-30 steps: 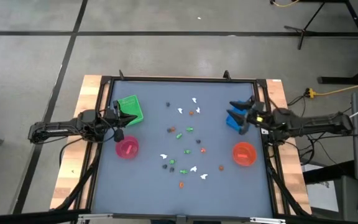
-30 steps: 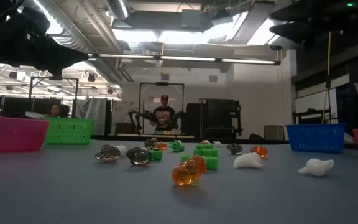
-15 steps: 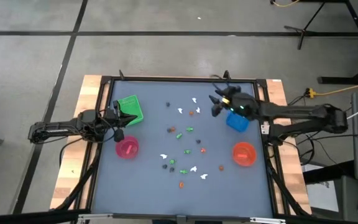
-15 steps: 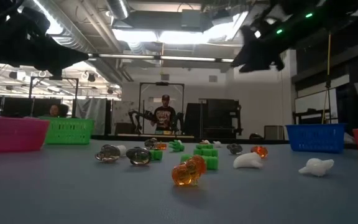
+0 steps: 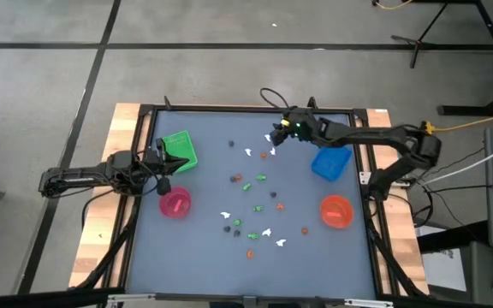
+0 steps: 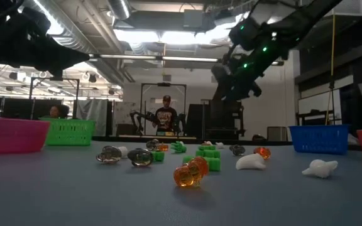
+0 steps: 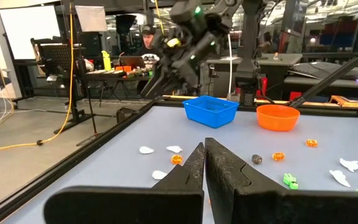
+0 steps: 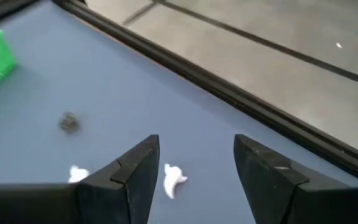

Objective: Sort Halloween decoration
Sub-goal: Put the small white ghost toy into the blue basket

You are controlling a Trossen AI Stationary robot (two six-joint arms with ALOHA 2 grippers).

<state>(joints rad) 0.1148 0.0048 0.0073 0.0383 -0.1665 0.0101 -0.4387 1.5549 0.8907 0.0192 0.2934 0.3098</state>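
The step in hand was judged to be the right arm's approach to a first pick. On the grey-blue table top point(image 5: 195, 248), small white, orange, green and dark Halloween figures point(image 5: 255, 192) lay loose across the middle, none yet in a container. They appeared as glossy moulded pieces (an amber one and silvery-dark ones closest in the low view).

The left gripper point(image 5: 163, 165) waited at the left edge between the green square mesh tray point(image 5: 179, 150) and the pink round bowl point(image 5: 175, 204), its fingers point(image 7: 194, 169) pressed together and empty.

Toward the far edge, the right gripper point(image 5: 278, 135) hung above the table with its fingers point(image 8: 135, 163) half open, holding nothing. A curled white figure point(image 8: 174, 178) lay between them on the table.

To do well, the gripper should descend straight, centre on that one piece, and avoid nudging its neighbours.
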